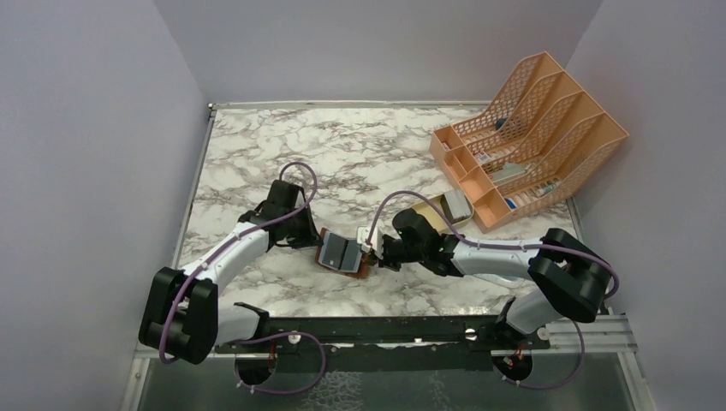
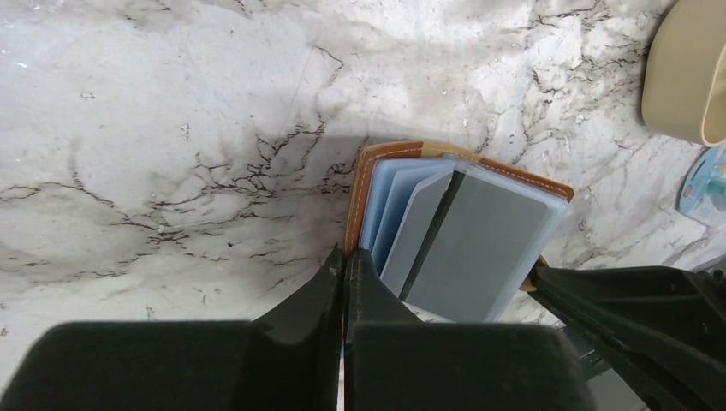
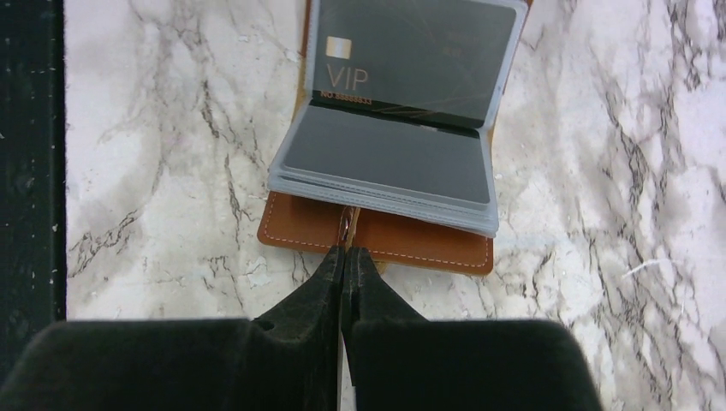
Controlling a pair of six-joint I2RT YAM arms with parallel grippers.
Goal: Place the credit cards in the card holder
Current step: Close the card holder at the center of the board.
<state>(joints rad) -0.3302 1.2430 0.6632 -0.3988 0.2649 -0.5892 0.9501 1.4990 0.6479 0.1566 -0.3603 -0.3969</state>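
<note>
The card holder (image 1: 342, 253) lies open on the marble between my two grippers, brown leather (image 3: 428, 240) underneath and clear sleeves fanned up. A dark credit card marked VIP (image 3: 411, 60) sits in the far sleeve, and a dark grey card (image 3: 389, 154) in the near one. My left gripper (image 2: 345, 259) is shut on the leather cover's edge (image 2: 355, 197), also seen from above (image 1: 315, 242). My right gripper (image 3: 345, 253) is shut on the small snap strap (image 3: 345, 229) at the opposite edge, also visible from above (image 1: 373, 248).
A tan oval tray (image 1: 425, 205) with pale flat things in it sits just behind the right gripper. A big orange mesh file rack (image 1: 531, 137) stands at the back right. A blue-and-clear packet (image 2: 706, 184) lies by the tray (image 2: 685, 68). Walls close three sides.
</note>
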